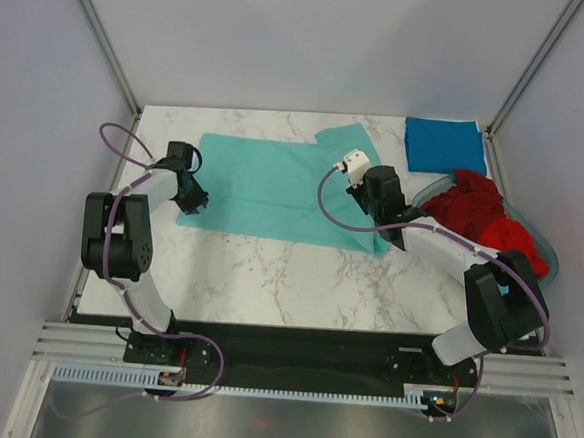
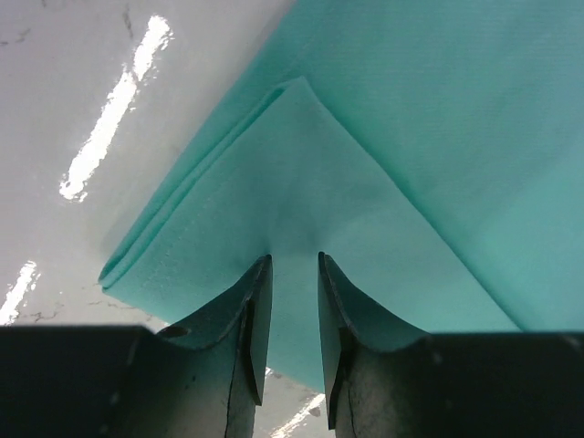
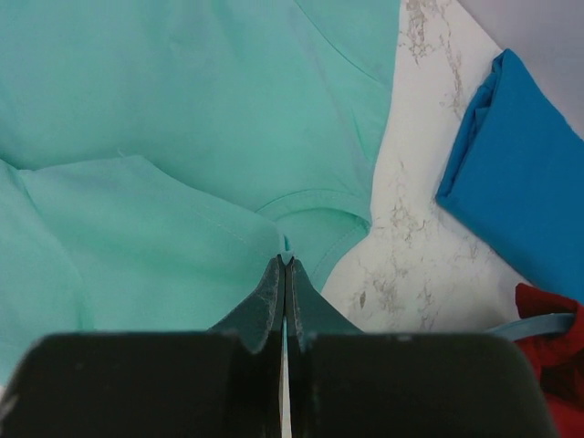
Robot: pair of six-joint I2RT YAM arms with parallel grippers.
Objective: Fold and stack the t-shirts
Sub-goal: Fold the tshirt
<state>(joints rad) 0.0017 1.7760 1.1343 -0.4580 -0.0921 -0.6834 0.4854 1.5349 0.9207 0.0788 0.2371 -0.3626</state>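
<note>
The light teal-green t-shirt [image 1: 274, 188] lies spread across the middle of the marble table. My left gripper [image 1: 191, 200] is at its left edge. In the left wrist view the jaws [image 2: 294, 260] stand a little apart over a folded-over corner of the teal shirt [image 2: 365, 164], with no cloth bunched between them. My right gripper [image 1: 362, 187] is at the shirt's right side, and in its wrist view [image 3: 286, 260] it is shut on a small fold of the teal shirt [image 3: 182, 109] next to a sleeve hem. A folded blue t-shirt [image 1: 441, 144] lies at the far right. Red t-shirts [image 1: 478, 212] are piled in the basket.
The translucent blue-grey basket [image 1: 550, 259] stands at the right edge, just behind my right forearm; its rim shows in the right wrist view [image 3: 529, 326]. The folded blue shirt [image 3: 520, 173] is close to the right of my right gripper. White walls enclose the table.
</note>
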